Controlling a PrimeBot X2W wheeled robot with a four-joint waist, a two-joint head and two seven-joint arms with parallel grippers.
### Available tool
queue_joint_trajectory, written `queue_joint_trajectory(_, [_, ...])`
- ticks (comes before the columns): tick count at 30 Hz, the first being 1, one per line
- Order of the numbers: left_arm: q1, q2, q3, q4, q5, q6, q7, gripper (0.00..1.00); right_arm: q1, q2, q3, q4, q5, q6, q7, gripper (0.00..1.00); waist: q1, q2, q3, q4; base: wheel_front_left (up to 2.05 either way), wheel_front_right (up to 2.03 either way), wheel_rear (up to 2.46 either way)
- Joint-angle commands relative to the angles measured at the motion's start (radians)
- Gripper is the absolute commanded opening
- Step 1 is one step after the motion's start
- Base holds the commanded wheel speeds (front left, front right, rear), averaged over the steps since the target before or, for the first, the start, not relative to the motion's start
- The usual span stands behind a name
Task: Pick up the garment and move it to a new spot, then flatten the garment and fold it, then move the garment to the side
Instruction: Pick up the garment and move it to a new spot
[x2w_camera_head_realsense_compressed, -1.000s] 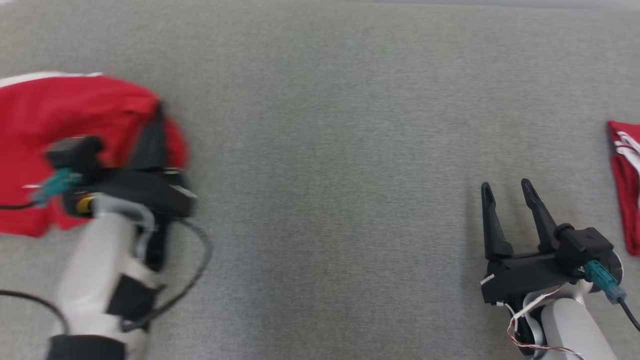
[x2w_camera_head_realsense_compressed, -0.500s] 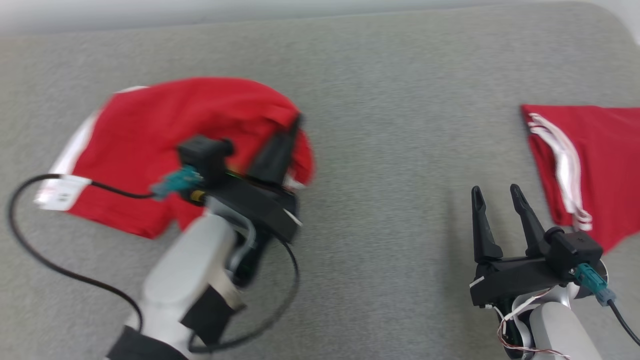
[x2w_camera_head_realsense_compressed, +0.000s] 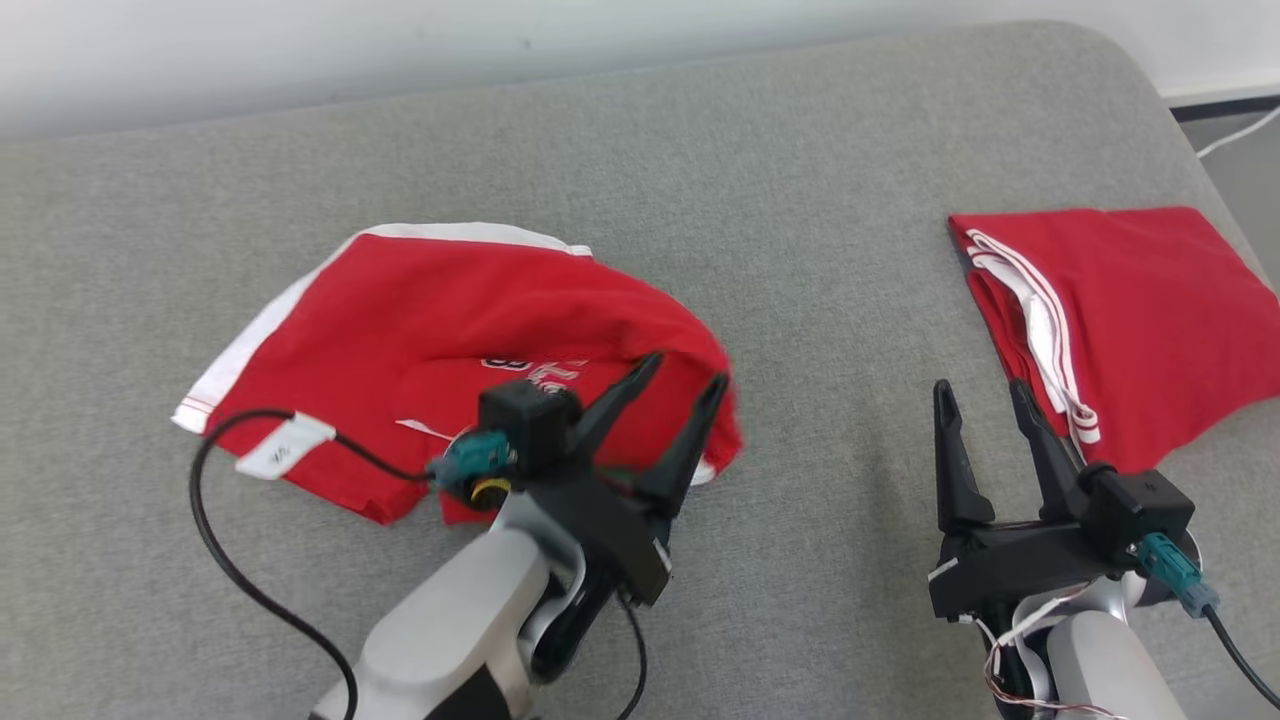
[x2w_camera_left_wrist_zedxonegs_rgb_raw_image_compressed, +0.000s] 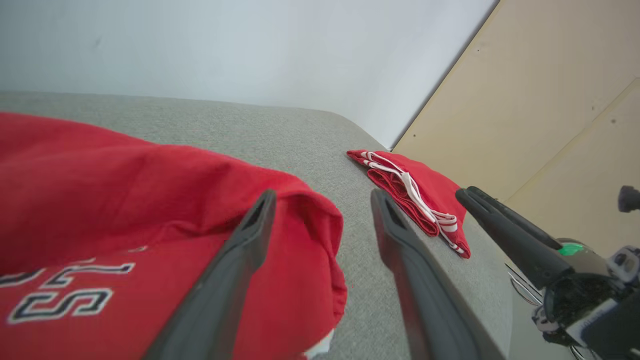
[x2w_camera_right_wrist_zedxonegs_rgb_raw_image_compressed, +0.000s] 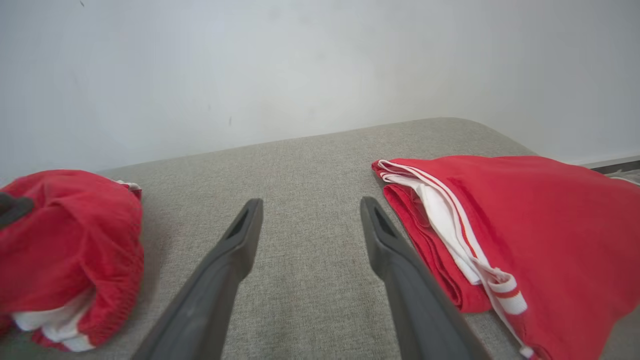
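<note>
The red garment (x2w_camera_head_realsense_compressed: 420, 320) with white trim and dark lettering lies loosely bunched on the grey cushioned surface (x2w_camera_head_realsense_compressed: 800, 180), left of centre. My left gripper (x2w_camera_head_realsense_compressed: 685, 372) is open over the garment's right folded edge, its fingers straddling the cloth and holding nothing. The left wrist view shows the same garment (x2w_camera_left_wrist_zedxonegs_rgb_raw_image_compressed: 100, 180) under and left of that gripper (x2w_camera_left_wrist_zedxonegs_rgb_raw_image_compressed: 324, 196), one finger over the cloth and one over bare grey. My right gripper (x2w_camera_head_realsense_compressed: 980, 390) is open and empty over bare surface at the lower right. From the right wrist, its fingers (x2w_camera_right_wrist_zedxonegs_rgb_raw_image_compressed: 311, 202) point between the garment (x2w_camera_right_wrist_zedxonegs_rgb_raw_image_compressed: 70, 225) and another red one.
A second red garment (x2w_camera_head_realsense_compressed: 1130, 300) with white stripes lies folded near the surface's right edge, just right of my right gripper. A black cable with a white label (x2w_camera_head_realsense_compressed: 285, 445) loops over the left garment's front. A pale wall (x2w_camera_head_realsense_compressed: 400, 50) runs behind; the surface rounds off at the far right.
The head camera has swung, shifting the whole picture. My left gripper, shut on the garment's edge before, now stands open and the cloth lies loose. The right gripper stays open.
</note>
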Motion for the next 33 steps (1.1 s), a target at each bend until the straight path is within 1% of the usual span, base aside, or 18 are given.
queue_joint_trajectory(1, [0.032, 0.003, 0.014, 0.018, 0.028, 0.004, -0.004, 1.0, 0.02, 0.001, -0.003, 0.001, 0.005, -0.001, -0.004, 1.0, 0.0001, 0.0, -0.02, 0.019, 0.0, 0.0, 0.0])
queue_joint_trajectory(4, [0.079, 0.002, 0.047, 0.04, 0.064, 0.005, -0.004, 1.0, 0.028, 0.002, -0.007, 0.001, 0.005, -0.001, -0.004, 1.0, 0.0001, 0.0, -0.046, 0.041, 0.0, 0.0, 0.0])
queue_joint_trajectory(5, [0.12, 0.003, 0.089, 0.047, 0.086, 0.008, -0.004, 1.0, 0.04, 0.004, -0.01, 0.002, 0.002, -0.001, -0.004, 1.0, 0.0001, 0.0, -0.065, 0.059, 0.0, 0.0, 0.0])
queue_joint_trajectory(9, [0.202, 0.002, 0.187, 0.034, 0.154, 0.018, -0.004, 1.0, 0.052, 0.003, -0.013, 0.005, -0.001, -0.001, -0.004, 1.0, 0.0001, 0.0, -0.104, 0.094, 0.0, 0.0, 0.0])
queue_joint_trajectory(16, [0.348, 0.002, 0.369, -0.024, 0.274, 0.039, -0.004, 1.0, 0.08, 0.002, -0.01, 0.02, 0.001, -0.001, -0.004, 1.0, 0.0001, 0.0, -0.16, 0.137, 0.0, 0.0, 0.0])
queue_joint_trajectory(19, [0.395, 0.002, 0.437, -0.045, 0.306, 0.045, -0.004, 1.0, 0.084, 0.001, -0.006, 0.023, 0.002, -0.001, -0.004, 1.0, 0.0001, 0.0, -0.175, 0.139, 0.0, 0.0, 0.0])
queue_joint_trajectory(21, [0.423, 0.002, 0.469, -0.049, 0.321, 0.038, -0.004, 1.0, 0.088, 0.001, -0.001, 0.023, 0.004, -0.001, -0.004, 1.0, 0.0001, 0.0, -0.183, 0.136, 0.0, 0.0, 0.0])
queue_joint_trajectory(27, [0.453, 0.002, 0.508, -0.052, 0.338, 0.021, -0.004, 1.0, 0.096, -0.004, 0.005, 0.026, 0.009, -0.001, -0.004, 1.0, 0.0001, 0.0, -0.189, 0.118, 0.0, 0.0, 0.0])
queue_joint_trajectory(33, [0.471, 0.002, 0.566, -0.036, 0.346, 0.033, -0.004, 1.0, 0.095, -0.012, 0.007, 0.026, 0.011, -0.001, -0.004, 1.0, 0.0001, 0.0, -0.185, 0.079, 0.0, 0.0, 0.0])
